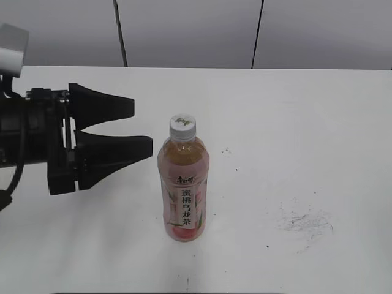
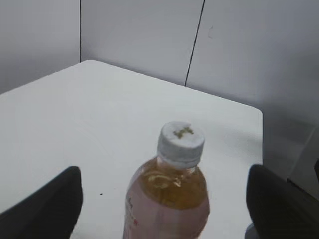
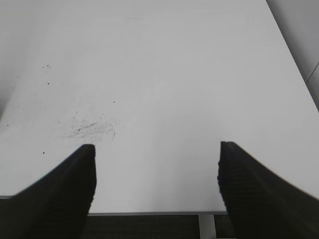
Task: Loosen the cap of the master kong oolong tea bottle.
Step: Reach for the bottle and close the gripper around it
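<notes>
A white table (image 1: pixel 294 122) bears dark scuff marks (image 1: pixel 304 223), with grey wall panels (image 1: pixel 190 30) behind.

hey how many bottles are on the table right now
1. The master kong oolong tea bottle stands upright near the middle of the table, cap on, just right of the open left pincer. None seems hidden.

Even, bright light; soft shadows; left wrist view slightly blurred, grainy.
</notes>
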Robot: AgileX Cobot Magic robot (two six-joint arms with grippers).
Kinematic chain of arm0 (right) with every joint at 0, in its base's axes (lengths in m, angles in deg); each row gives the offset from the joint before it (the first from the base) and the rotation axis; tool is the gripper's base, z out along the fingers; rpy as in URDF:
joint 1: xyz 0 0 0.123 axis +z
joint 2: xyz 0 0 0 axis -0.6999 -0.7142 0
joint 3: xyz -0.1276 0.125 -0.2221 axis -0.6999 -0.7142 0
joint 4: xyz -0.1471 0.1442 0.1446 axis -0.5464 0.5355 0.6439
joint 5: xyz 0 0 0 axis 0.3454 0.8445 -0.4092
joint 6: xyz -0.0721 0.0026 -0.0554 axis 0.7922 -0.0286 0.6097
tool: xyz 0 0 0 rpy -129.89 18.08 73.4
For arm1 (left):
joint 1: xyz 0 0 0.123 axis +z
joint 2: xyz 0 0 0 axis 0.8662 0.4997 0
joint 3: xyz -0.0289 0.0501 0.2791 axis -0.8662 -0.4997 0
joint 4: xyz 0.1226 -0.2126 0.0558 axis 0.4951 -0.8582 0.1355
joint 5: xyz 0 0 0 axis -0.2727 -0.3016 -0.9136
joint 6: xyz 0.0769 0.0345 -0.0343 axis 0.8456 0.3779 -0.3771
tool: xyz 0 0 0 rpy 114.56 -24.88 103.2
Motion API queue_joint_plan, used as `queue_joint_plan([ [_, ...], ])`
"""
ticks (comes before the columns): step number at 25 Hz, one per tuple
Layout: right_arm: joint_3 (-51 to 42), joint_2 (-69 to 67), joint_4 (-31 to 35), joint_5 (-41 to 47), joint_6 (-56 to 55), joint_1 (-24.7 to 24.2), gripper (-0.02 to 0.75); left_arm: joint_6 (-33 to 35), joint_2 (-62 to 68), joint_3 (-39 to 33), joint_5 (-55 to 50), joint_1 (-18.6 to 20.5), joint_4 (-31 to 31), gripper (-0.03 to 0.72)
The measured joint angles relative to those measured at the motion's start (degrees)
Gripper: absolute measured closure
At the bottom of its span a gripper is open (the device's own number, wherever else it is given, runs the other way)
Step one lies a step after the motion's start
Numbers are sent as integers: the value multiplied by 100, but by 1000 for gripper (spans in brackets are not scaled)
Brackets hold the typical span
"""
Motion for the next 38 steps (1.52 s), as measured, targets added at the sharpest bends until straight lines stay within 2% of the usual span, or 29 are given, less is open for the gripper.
queue_joint_plan([
  [13, 0, 0, -30, 0, 0, 0, 164, 904, 1158, 5, 510, -25, -522, 89],
  [22, 0, 0, -30, 0, 0, 0, 164, 1868, 1682, 17, 545, -811, -1309, 90],
  [31, 0, 0, -30, 0, 0, 0, 164, 2542, 2204, 27, 568, -1375, -2333, 94],
  [38, 0, 0, 0, 0, 0, 0, 164, 2705, 2458, 360, 568, -1694, -2632, 97],
])
